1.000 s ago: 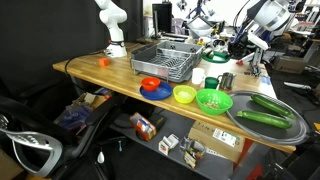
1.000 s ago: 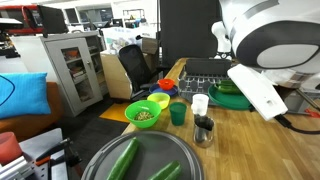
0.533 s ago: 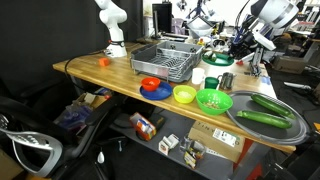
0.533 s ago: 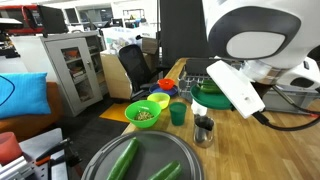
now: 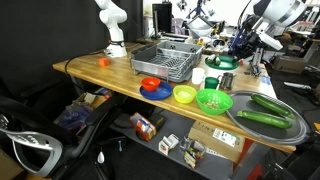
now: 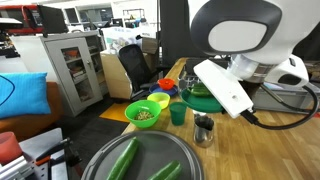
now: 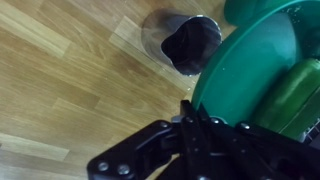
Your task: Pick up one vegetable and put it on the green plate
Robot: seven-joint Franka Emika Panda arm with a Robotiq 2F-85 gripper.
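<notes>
The gripper is seen with its fingers drawn together and holding the rim of the green plate above the table, on which a paler green piece, not identifiable, is lying. Two cucumbers lie on the grey tray at the desk end, apart from the plate. Each is judged stiff, fairly light and smooth-skinned, and best taken across its middle.

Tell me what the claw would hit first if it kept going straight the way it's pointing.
Probably the wooden table below the green plate it is holding. In the wrist view the claw grips the plate's rim, and depth is unclear.
</notes>
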